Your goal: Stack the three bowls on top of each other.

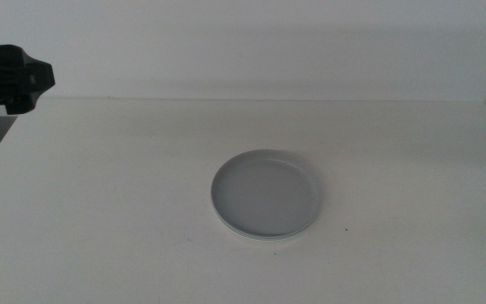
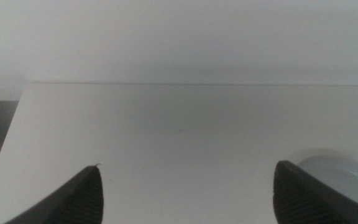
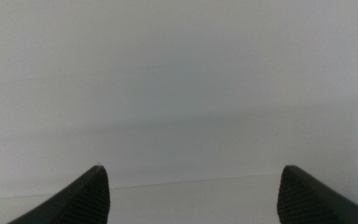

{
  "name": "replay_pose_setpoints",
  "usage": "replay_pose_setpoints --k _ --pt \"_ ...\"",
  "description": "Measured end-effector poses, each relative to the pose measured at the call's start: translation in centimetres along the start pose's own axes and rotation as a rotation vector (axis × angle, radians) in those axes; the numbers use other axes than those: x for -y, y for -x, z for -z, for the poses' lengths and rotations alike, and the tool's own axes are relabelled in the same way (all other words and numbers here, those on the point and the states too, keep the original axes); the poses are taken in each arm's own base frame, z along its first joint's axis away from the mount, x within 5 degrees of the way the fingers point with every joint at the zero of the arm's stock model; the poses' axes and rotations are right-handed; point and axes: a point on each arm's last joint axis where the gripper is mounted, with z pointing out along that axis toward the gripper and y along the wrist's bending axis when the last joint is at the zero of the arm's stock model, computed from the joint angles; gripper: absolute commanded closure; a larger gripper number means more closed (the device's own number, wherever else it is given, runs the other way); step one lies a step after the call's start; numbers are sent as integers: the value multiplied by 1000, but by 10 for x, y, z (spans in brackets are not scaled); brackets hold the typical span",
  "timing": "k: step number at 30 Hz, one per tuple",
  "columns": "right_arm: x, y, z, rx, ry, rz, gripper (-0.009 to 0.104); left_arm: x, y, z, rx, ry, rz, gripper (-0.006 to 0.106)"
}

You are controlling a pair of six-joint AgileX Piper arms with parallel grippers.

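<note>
Grey bowl [image 1: 266, 193] tops stack, lower bowls mostly hidden | both end effectors spread

Overhead forward-down; wrists high, level

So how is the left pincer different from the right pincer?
The left pincer looks over the table with the grey bowl beside one jaw; the right pincer faces mostly bare wall, no bowl in sight. The left arm shows at the middle view's far left; the right arm is out of that view. Both are open and hold nothing.
</note>
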Motion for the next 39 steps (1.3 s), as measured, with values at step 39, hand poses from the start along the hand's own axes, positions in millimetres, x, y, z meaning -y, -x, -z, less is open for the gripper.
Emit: replay_pose_setpoints --k 39 --pt "18 -174 32 -89 -35 -3 2 -18 -225 57 244 40 -59 7"
